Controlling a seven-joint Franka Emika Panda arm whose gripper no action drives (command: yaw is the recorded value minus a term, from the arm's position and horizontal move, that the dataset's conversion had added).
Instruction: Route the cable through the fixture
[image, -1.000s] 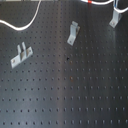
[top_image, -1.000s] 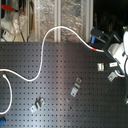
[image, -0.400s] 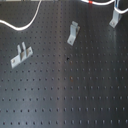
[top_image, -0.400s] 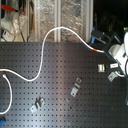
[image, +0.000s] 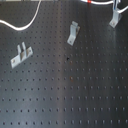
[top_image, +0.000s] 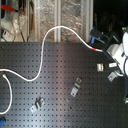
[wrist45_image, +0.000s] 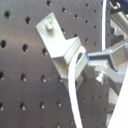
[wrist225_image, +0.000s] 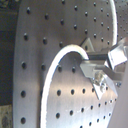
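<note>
The white cable (top_image: 44, 47) snakes across the black pegboard in the second exterior view, and its red-orange band (top_image: 96, 49) lies just before my gripper (top_image: 109, 61) at the second exterior view's right. In the first exterior view the cable (image: 26, 23) and band (image: 89, 2) run along the top edge toward the right-hand metal fixture (image: 115, 19). In the first wrist view the cable (wrist45_image: 73, 95) runs up into the bent bracket (wrist45_image: 60, 42), where my fingertips (wrist45_image: 102, 57) are shut on it. The second wrist view shows the cable (wrist225_image: 52, 75) arching to the fingers (wrist225_image: 97, 67).
Two more metal brackets stand on the board: one in the middle (image: 73, 34) and one at the first exterior view's left (image: 20, 55). The second exterior view shows them too (top_image: 76, 88) (top_image: 37, 105). Clutter and equipment lie beyond the board's far edge (top_image: 15, 20).
</note>
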